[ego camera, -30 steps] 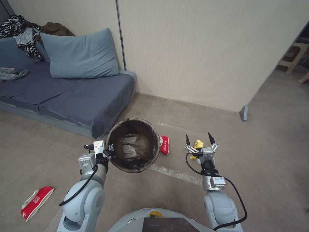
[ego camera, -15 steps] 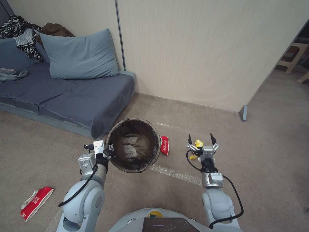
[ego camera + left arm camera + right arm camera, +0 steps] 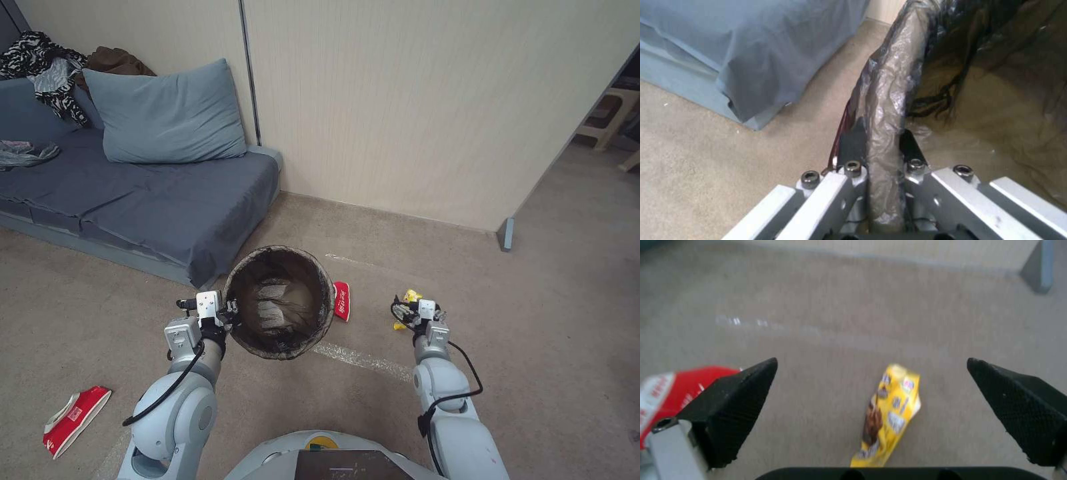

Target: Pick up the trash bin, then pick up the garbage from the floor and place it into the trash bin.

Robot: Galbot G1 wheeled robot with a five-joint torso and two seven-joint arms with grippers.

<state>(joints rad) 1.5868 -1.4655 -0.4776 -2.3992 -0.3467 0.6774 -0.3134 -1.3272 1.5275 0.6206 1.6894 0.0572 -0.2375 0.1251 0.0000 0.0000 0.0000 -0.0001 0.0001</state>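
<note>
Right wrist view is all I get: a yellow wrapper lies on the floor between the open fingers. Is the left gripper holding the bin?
Observer: Yes. The left gripper is shut on the rim of the round trash bin with the dark bag liner.
Operator: Where is it relative to me?
Observer: To the left of the right gripper, with its mouth facing up.
Operator: Any other litter?
Observer: A flat red-and-white snack packet lies on the floor, far out to the robot's left.
</note>
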